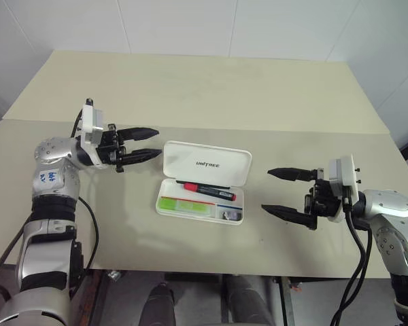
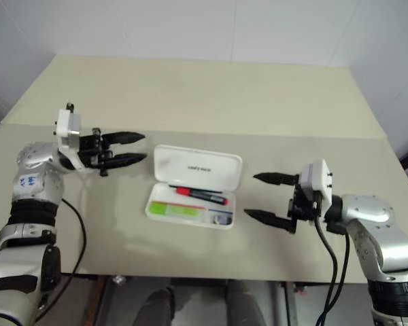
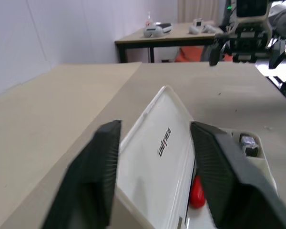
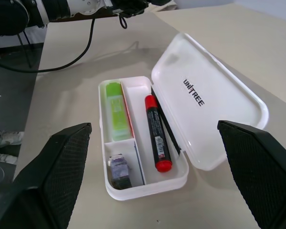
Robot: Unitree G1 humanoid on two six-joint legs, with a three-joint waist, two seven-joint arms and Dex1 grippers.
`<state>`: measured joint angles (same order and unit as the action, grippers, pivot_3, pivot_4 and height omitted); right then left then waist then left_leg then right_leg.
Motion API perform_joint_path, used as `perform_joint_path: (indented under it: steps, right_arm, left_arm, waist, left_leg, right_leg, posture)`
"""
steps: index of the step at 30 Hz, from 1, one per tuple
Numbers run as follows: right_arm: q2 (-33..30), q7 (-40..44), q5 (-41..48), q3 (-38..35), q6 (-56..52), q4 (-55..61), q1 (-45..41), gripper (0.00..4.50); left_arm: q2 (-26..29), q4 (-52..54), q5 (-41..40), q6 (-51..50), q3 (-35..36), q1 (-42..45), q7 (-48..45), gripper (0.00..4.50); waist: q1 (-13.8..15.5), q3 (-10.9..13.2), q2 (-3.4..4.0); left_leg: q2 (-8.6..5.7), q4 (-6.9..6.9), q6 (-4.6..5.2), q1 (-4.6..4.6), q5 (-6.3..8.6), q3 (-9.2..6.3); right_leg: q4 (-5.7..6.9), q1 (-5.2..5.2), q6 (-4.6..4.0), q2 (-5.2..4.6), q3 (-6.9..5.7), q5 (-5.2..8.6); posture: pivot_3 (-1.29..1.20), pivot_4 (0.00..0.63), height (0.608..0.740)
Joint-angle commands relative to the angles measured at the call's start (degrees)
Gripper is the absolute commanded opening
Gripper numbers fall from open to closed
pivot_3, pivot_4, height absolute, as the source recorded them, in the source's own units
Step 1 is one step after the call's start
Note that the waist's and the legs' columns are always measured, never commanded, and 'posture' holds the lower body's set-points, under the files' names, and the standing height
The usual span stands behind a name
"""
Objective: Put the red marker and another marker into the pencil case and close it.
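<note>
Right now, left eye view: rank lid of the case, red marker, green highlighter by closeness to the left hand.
1. Lid of the pencil case, raised, on the side facing the left hand.
2. Green highlighter, in the tray's front compartment, left end.
3. Red marker, in the back compartment; close to the highlighter's rank, but slightly farther.

Even, bright overhead light gives soft shadows on the table [image 1: 258, 95], mild glare on the pencil case [image 4: 214, 102] lid, and blurred near fingers in wrist views.
</note>
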<state>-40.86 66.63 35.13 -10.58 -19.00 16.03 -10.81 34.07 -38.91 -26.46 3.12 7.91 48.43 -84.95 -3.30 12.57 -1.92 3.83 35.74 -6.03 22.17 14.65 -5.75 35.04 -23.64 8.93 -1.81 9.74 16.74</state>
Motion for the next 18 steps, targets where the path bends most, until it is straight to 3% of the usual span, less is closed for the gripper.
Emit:
perform_joint_path:
  steps: [1,4,11,14,18]
  right_arm:
    - [-0.49,-1.57,0.5,-2.77,1.31,1.76,0.78,4.5]
    - [-0.39,-2.54,1.27,-3.67,1.31,2.51,1.7,4.5]
    - [-0.87,-3.59,1.87,-5.56,1.33,3.61,3.33,4.5]
    - [-1.0,-3.99,1.72,-5.83,1.07,3.87,3.69,4.5]
    - [-1.48,-4.08,1.99,-6.35,0.88,3.99,4.37,4.5]
  left_arm:
    - [0.12,-4.17,1.51,2.96,0.47,3.96,-0.75,0.93]
    - [-0.18,-11.03,4.11,7.02,0.38,8.03,0.53,0.02]
    - [-0.86,-27.15,12.28,16.3,-0.81,16.88,8.71,0.02]
    - [-1.27,-31.59,19.03,18.74,-4.67,17.35,12.67,0.02]
    - [-3.82,-34.59,22.14,18.41,-5.98,17.07,13.34,0.02]
  waist:
    - [0.06,0.0,0.0]
    - [0.14,0.0,0.0]
    - [0.22,0.0,0.0]
    - [0.19,0.0,0.0]
    - [0.23,0.0,0.0]
  left_leg:
    - [0.0,-0.03,0.0,0.0,0.0,0.0]
    - [0.0,-0.1,0.0,0.0,0.0,-0.01]
    - [0.0,-0.15,0.0,0.02,0.0,-0.02]
    - [0.0,-0.17,0.0,0.01,0.01,-0.02]
    - [0.0,-0.2,0.0,0.02,0.0,-0.01]
  right_leg:
    - [0.0,-0.01,0.11,0.0,0.0,-0.06]
    - [0.0,-0.03,0.37,0.0,-0.01,-0.2]
    - [-0.04,-0.04,0.38,0.0,-0.03,-0.19]
    - [-0.04,-0.04,0.39,0.0,-0.03,-0.19]
    - [-0.02,-0.06,0.4,0.0,-0.03,-0.19]
  posture:
    - [0.0,0.15,0.74]
    - [0.0,0.15,0.74]
    - [0.0,0.15,0.74]
    - [0.0,0.15,0.74]
    - [0.0,0.15,0.74]
